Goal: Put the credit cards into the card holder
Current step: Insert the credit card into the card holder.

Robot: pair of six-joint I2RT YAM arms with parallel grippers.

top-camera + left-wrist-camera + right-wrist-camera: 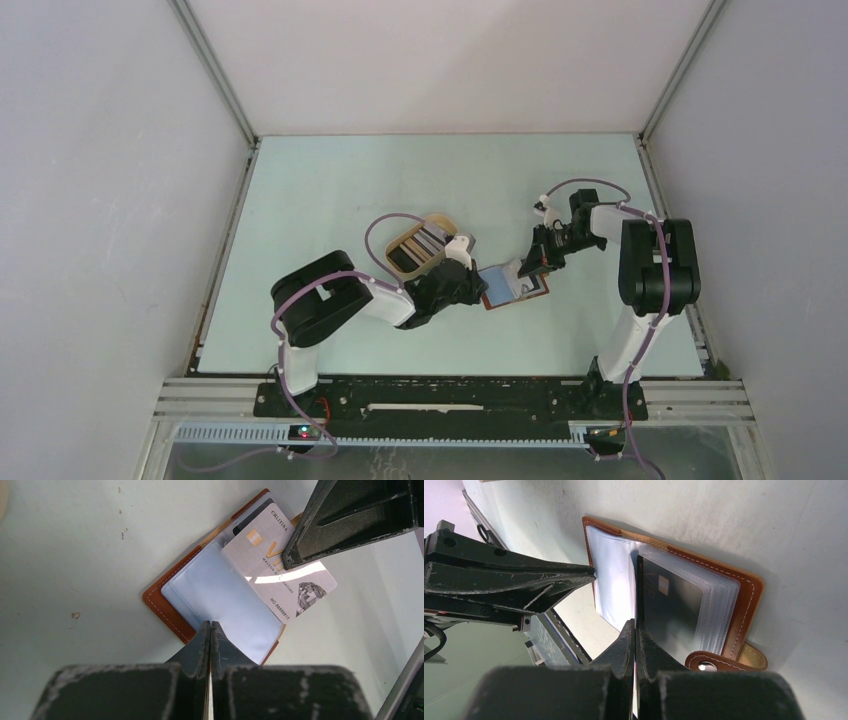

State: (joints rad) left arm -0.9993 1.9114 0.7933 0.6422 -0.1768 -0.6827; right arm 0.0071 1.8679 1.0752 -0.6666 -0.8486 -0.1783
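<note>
- Pale green table (330,200): card holder (165,605) open at centre.
- Its clear sleeve (220,595): white card (270,565) half in, pinched in my right gripper (635,627).
- My left gripper (210,627): closed, at sleeve edge.
- Oval tray (400,262): several credit cards (432,240).

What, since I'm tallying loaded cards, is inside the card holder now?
A pale VIP card, pinched by the right gripper, sits partly among the card holder's clear sleeves, half sticking out. Behind it, edges of a dark card and a grey card show. Anything deeper is covered.
</note>
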